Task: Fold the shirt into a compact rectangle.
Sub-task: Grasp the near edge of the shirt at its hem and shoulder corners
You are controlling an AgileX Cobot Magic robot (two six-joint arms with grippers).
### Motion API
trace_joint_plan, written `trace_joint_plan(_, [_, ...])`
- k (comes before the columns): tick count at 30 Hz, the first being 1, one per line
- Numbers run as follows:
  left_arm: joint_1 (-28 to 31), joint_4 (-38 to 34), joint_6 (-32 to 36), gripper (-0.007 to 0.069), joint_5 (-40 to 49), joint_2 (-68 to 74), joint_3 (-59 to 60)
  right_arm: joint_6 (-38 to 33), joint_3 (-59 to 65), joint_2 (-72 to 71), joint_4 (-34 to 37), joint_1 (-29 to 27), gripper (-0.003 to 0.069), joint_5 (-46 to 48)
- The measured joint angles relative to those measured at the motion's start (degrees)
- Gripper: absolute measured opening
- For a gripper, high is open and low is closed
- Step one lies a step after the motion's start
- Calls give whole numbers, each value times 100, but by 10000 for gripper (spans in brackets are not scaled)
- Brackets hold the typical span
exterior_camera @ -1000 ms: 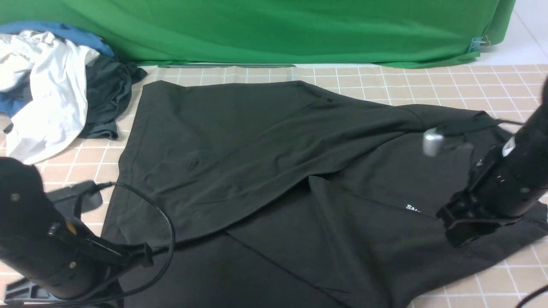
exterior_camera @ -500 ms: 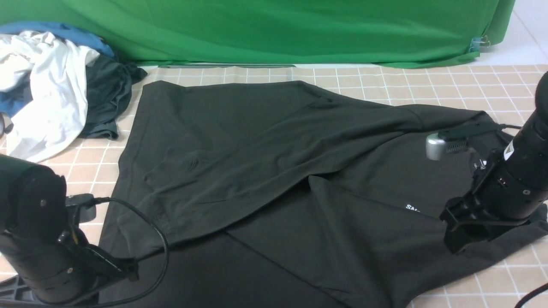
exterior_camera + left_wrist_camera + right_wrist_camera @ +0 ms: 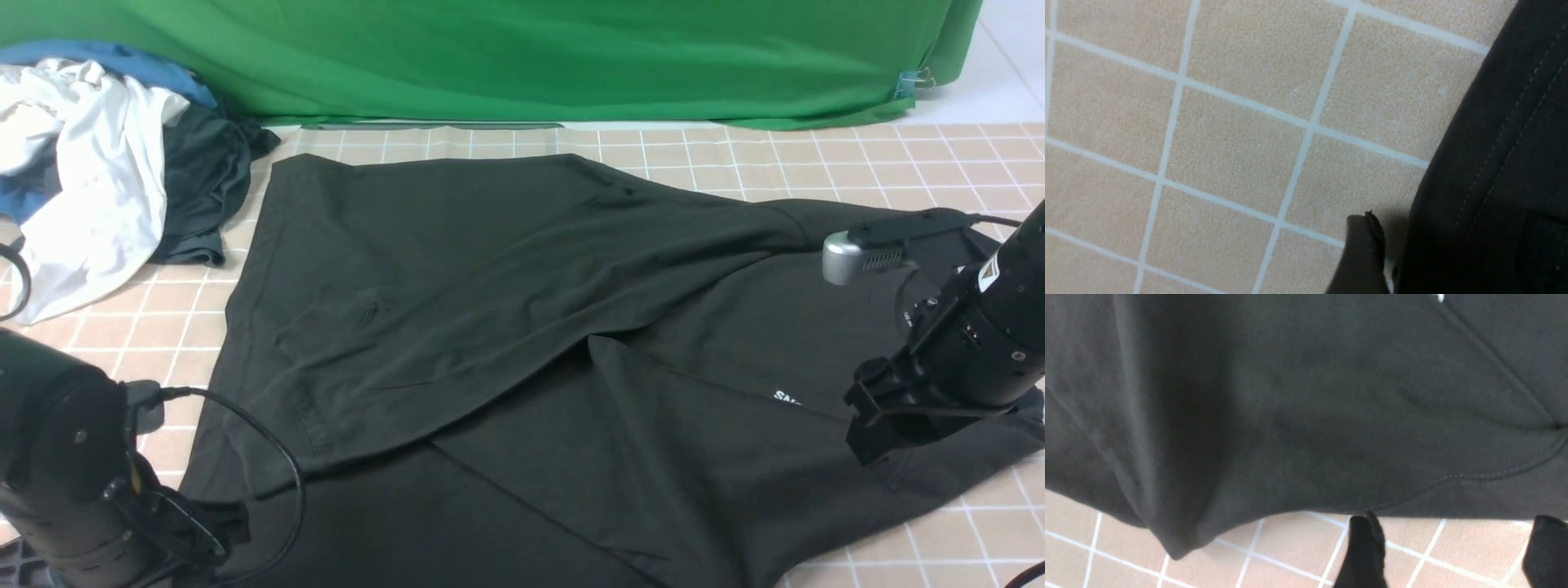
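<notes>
The black shirt (image 3: 506,310) lies spread on the tiled cloth, one sleeve folded across its body, with a bit of white print (image 3: 788,398) showing. My left gripper (image 3: 1453,249) is open at the shirt's near left hem (image 3: 1494,134). One finger (image 3: 1363,253) is over bare tile and the other shows only dimly over the dark cloth. My right gripper (image 3: 1455,551) is open above the shirt's near right edge (image 3: 1412,490), with nothing between its fingers. In the front view the right arm (image 3: 955,359) stands over the shirt's right side.
A heap of white (image 3: 90,180), blue and dark grey (image 3: 200,180) garments lies at the far left. A green backdrop (image 3: 522,57) closes the far side. The left arm (image 3: 65,482) and its cable (image 3: 277,457) fill the near left corner.
The left arm has sunk and drawn back toward the near left corner of the shirt. The right arm has shifted slightly to the right. The shirt's near left part has been pulled slightly toward the near left; the rest has not moved.
</notes>
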Motion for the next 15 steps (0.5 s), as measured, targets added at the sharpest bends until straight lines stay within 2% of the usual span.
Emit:
trace_joint_plan(5, [0,-24,-16,508,-295,-27,231,-119,0,0,7,0,529,-33])
trace_joint_plan(8, [0,-74,-16,477,-328,-32,238,-175,0,0,7,0,529,-52])
trace_joint_plan(13, [-5,-314,151,202,-410,-9,282,-193,0,0,15,0,529,-63])
trace_joint_plan(14, [-11,-354,207,120,-410,29,282,-199,0,0,15,0,529,-63])
trace_joint_plan(15, [-11,-375,221,99,-410,42,282,-207,0,0,15,0,529,-63])
